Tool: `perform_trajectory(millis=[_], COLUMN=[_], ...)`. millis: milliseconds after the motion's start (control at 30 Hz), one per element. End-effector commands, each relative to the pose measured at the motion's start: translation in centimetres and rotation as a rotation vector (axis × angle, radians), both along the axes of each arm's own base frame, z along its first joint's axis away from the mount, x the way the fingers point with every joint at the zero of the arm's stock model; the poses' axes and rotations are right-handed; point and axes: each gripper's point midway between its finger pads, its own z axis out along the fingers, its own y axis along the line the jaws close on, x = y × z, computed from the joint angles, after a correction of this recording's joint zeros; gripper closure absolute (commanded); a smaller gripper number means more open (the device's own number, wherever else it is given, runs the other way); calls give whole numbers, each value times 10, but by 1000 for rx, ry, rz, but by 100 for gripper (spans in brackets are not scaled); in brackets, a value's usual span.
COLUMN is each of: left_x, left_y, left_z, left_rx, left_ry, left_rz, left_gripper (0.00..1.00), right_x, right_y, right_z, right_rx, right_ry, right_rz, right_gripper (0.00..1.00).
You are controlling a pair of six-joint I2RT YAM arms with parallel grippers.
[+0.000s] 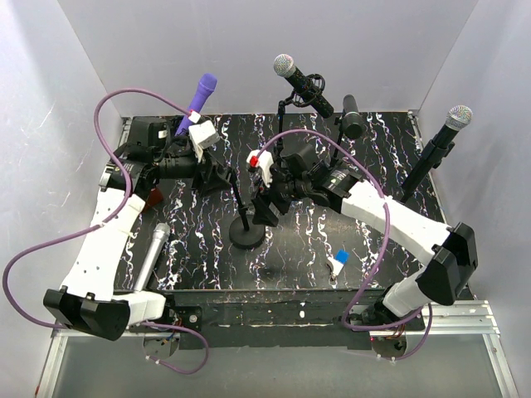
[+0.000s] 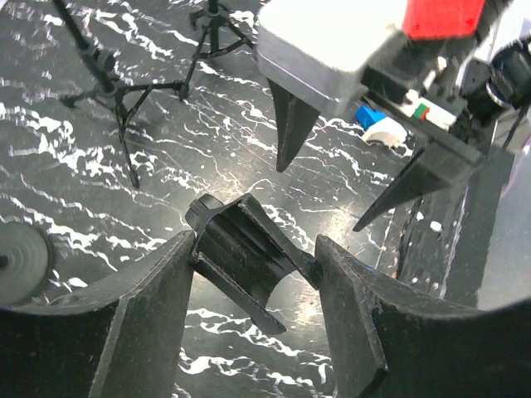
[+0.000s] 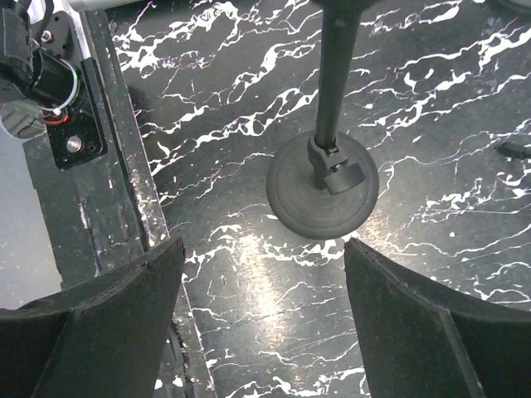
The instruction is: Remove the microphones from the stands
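The black stand has a round base (image 1: 247,236) (image 3: 292,207), a thin pole (image 3: 333,75) and an empty black clip (image 2: 236,253) at its top. In the left wrist view my left gripper (image 2: 253,249) (image 1: 218,176) is shut on that clip, one finger touching each end. No microphone sits in the clip. A silver microphone (image 1: 151,253) lies flat on the table beside my left arm. My right gripper (image 1: 265,209) (image 3: 264,249) hangs open just right of the pole, above the table, holding nothing.
Other microphones stand on stands at the back: a purple one (image 1: 202,93), a silver-headed one (image 1: 292,70), a black one (image 1: 352,116) and a tall one at right (image 1: 448,128). Tripod legs (image 2: 124,99) spread nearby. A blue-and-white item (image 1: 338,261) lies near the front edge.
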Motion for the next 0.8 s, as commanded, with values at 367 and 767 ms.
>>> perform_trajectory(millis=[367, 767], left_x=[-39, -86], left_y=[15, 45], left_z=[16, 7], left_rx=[-75, 29], left_ry=[166, -245], left_rz=[186, 130], left_gripper=[64, 74], right_x=[-4, -10], right_y=[2, 20], right_z=[0, -8], right_rx=[4, 12], right_ry=[226, 585], right_rz=[10, 18], right_gripper=[29, 33])
